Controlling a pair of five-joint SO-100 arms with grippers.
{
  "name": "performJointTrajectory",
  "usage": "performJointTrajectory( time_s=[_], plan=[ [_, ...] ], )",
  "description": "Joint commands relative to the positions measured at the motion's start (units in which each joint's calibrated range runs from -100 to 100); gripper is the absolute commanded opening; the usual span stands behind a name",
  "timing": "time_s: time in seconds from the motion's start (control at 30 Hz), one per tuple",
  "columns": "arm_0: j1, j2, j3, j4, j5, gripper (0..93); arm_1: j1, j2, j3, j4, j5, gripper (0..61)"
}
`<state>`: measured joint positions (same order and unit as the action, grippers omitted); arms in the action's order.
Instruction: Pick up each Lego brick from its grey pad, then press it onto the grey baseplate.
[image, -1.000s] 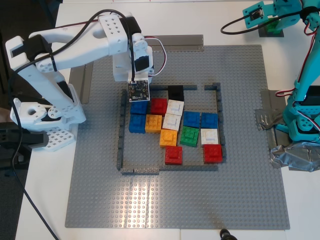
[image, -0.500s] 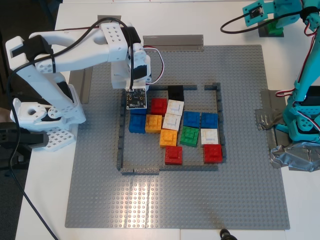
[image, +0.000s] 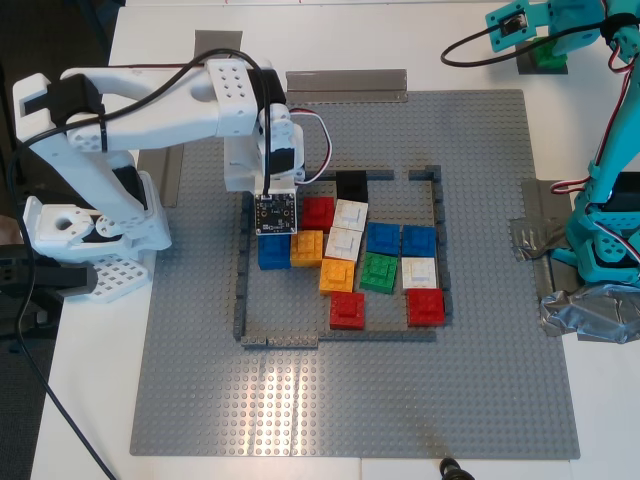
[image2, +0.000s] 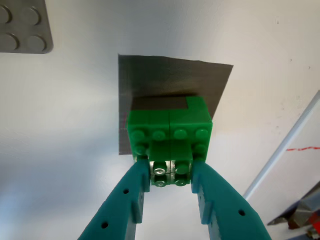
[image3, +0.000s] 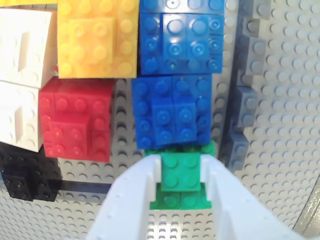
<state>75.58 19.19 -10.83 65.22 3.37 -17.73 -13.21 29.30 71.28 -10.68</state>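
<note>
Second gripper (image3: 181, 200), white, clamped on a green Lego brick (image3: 182, 176) just beside a blue brick (image3: 172, 112), low over the grey baseplate (image: 480, 380) inside the dark frame; in the exterior view that brick hidden under the wrist camera board (image: 276, 212). First gripper (image2: 171, 186), teal, pinching another green brick (image2: 170, 131) on its grey pad (image2: 170, 80), upper right of the exterior view, mostly cut off.
</note>
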Motion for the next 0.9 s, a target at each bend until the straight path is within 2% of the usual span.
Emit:
performJointTrajectory(
  time_s=[0.0,0.17,0.3,0.47,0.6,0.63,0.73,0.87],
  plan=[
    [-0.8,-0.9,-6.7,5.0,0.4,0.0,1.4,-4.2,-2.3,0.9,0.6,0.2],
    [-2.4,-3.6,-14.3,14.0,0.4,0.0,1.9,-4.7,-3.3,1.5,0.8,0.2],
    [-4.4,-7.9,-16.1,20.9,0.9,0.0,1.9,-4.9,-5.0,2.3,0.7,0.2],
    [-8.2,-15.1,-15.3,31.6,5.1,0.0,1.5,-4.9,-5.5,2.5,0.9,0.2],
    [-13.2,-21.1,-15.2,34.8,8.5,0.0,1.6,-5.2,-4.7,1.9,1.1,0.2],
    [-14.7,-22.4,-15.2,34.8,9.4,0.0,1.6,-5.2,-4.5,1.8,1.3,1.3],
    [-19.9,-26.1,-14.0,34.8,11.0,0.0,1.7,-5.2,-4.0,1.6,1.9,9.9],
    [-26.8,-29.4,-9.6,34.8,11.2,0.0,1.7,-5.3,-3.7,1.5,2.2,12.4]
  ],
)
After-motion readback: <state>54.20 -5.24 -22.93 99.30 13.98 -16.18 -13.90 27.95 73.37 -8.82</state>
